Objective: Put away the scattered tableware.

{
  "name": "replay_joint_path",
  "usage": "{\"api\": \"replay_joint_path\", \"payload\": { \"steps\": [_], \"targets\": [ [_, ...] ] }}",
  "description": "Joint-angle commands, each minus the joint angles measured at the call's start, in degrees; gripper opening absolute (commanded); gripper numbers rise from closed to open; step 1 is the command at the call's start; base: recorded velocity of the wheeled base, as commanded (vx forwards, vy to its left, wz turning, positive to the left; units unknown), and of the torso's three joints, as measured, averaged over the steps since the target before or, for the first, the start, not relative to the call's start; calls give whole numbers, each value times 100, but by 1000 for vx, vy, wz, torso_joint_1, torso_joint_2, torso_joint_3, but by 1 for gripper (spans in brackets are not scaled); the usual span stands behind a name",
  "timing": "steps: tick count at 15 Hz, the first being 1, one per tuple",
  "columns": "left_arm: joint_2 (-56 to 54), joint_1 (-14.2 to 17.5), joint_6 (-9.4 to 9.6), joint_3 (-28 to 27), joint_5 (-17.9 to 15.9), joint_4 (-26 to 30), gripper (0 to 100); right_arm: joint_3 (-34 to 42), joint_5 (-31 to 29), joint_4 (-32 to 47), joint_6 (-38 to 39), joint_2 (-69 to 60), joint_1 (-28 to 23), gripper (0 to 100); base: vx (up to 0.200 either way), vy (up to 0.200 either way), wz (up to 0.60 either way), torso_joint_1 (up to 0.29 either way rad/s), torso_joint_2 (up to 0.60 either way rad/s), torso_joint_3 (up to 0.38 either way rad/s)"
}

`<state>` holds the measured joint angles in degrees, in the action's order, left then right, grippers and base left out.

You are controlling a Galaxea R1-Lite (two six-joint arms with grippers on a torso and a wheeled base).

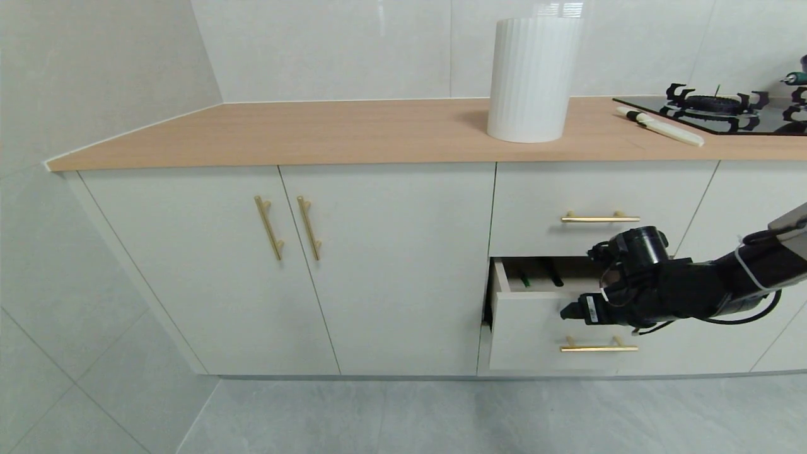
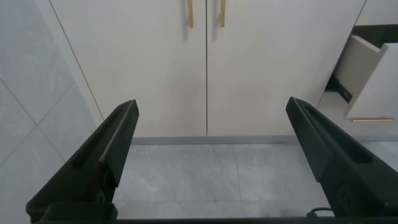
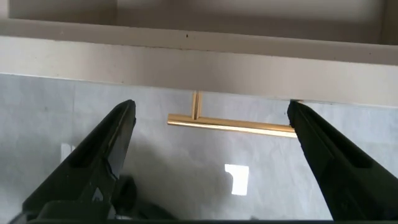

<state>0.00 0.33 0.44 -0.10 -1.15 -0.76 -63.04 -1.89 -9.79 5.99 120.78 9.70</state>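
Trouble seemed likeliest around the partly open drawer, low at about 4 o'clock in the head view. The right gripper hung just in front of its white face, fingers spread wide and holding nothing, with the brass handle just below at 6 o'clock. Had the fingers closed from there, they would probably have missed the bar and scraped the painted front. A pull taken off-centre could also have skewed the drawer on its runners.

The gap above the drawer looked shallow, and dark utensils already lay inside. A long piece fed in at a slant might have caught on the upper drawer front or ridden up over those utensils.

The one loose piece of tableware I could make out was a pale knife, lying flat on the wooden surface at about 2 o'clock in the head view. It sat just beside the near edge of the hob. Being slim and flat, it would likely have skated away under a shallow pinch, towards the iron grate or off the front edge. The tall white canister stood at 9 o'clock from the knife, near enough that an arm swinging across might have tipped it.

The left gripper was low over the floor before the double doors, fingers released and empty, well apart from the drawer. Raised carelessly, it might have clipped the drawer's jutting corner.
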Motion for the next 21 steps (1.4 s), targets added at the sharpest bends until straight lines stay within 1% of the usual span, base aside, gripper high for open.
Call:
{"api": "replay_joint_path", "payload": {
  "steps": [1, 5, 8, 13, 15, 17, 21],
  "targets": [
    [0, 2, 0, 1, 0, -4, 100, -367, 4, -14, 8, 270, -65, 100, 0, 0, 0, 0, 0, 0],
    [0, 2, 0, 1, 0, -4, 100, -842, 4, -85, 25, 507, -276, 100, 0, 0, 0, 0, 0, 0],
    [0, 2, 0, 1, 0, -4, 100, -824, -57, -463, 43, 516, -338, 100, 0, 0, 0, 0, 0, 0],
    [9, 2, 0, 1, 0, -4, 100, -807, -101, -726, 105, 613, -329, 100, 0, 0, 0, 0, 0, 0],
    [9, 2, 0, 1, 0, -4, 100, -798, -277, -1069, 280, 727, -285, 100, 0, 0, 0, 0, 0, 0],
    [0, 2, 0, 1, 0, -4, 100, -815, -338, -1130, 289, 841, -276, 100, 0, 0, 0, 0, 0, 0],
    [9, 2, 0, 1, 0, -4, 100, -815, -453, -1728, 342, 1017, -223, 100, 0, 0, 0, 0, 0, 0]
  ]
}}
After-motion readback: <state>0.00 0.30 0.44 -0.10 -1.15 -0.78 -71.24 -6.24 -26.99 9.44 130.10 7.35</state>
